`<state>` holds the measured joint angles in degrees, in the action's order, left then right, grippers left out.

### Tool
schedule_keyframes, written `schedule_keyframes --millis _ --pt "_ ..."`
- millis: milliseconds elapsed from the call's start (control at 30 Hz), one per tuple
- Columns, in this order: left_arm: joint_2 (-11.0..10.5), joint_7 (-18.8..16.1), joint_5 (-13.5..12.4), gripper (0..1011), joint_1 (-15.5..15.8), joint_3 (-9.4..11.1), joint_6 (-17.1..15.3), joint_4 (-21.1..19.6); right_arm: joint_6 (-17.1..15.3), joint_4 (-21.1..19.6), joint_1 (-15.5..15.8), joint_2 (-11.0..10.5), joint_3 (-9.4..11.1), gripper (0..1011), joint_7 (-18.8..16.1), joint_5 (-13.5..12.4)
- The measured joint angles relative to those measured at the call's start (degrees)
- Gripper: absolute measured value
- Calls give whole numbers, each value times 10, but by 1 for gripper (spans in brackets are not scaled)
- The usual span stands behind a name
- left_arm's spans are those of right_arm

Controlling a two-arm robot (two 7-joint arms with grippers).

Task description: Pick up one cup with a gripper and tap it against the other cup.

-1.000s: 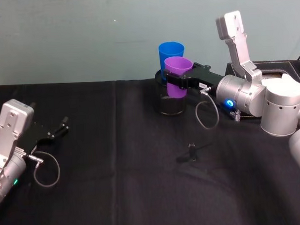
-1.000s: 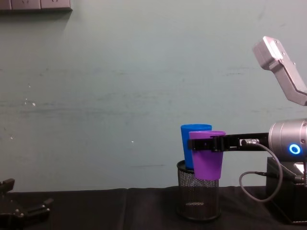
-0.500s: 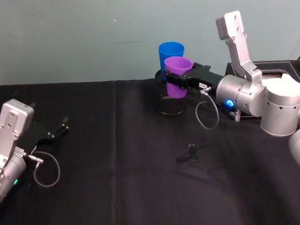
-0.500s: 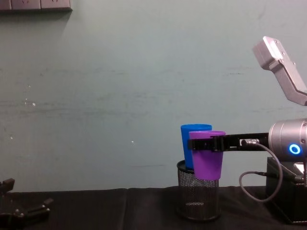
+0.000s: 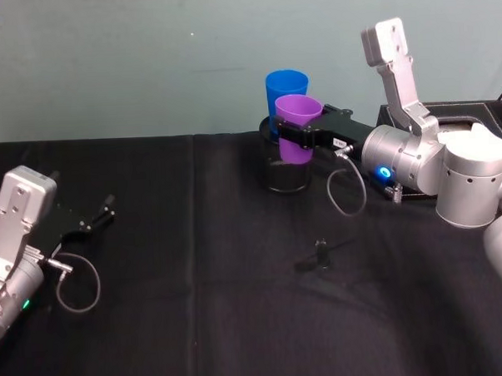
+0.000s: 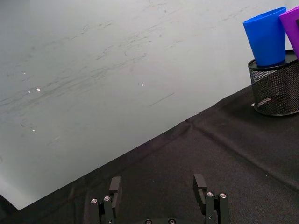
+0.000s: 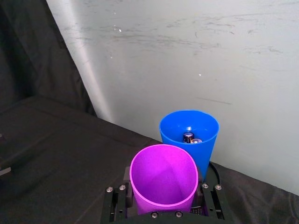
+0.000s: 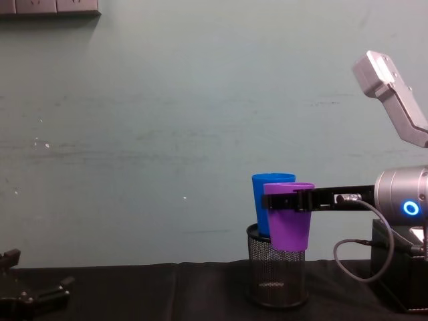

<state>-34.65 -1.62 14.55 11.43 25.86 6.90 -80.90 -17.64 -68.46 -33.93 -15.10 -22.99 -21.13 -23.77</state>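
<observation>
My right gripper (image 5: 292, 134) is shut on the purple cup (image 5: 297, 129), holding it upright in the air over the near side of a black wire-mesh pen holder (image 5: 284, 171). The blue cup (image 5: 285, 91) stands on top of that holder just behind the purple cup (image 8: 289, 222); in the chest view the purple one overlaps the blue cup (image 8: 265, 200), and I cannot tell whether they touch. In the right wrist view the purple cup (image 7: 163, 181) sits between the black fingers, with the blue cup (image 7: 188, 136) right beyond it holding two small batteries. My left gripper (image 5: 106, 208) rests open at the table's left.
A black cloth covers the table (image 5: 198, 307). A small dark object (image 5: 320, 253) lies on it in front of the holder. A black box (image 5: 440, 117) stands at the back right behind my right arm. A pale wall closes off the far side.
</observation>
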Motion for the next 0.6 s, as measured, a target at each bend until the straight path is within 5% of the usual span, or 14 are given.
schedule_keyframes --millis 600 --pt "0 0 0 1000 0 0 0 0 0 0 0 0 0 718 0 0"
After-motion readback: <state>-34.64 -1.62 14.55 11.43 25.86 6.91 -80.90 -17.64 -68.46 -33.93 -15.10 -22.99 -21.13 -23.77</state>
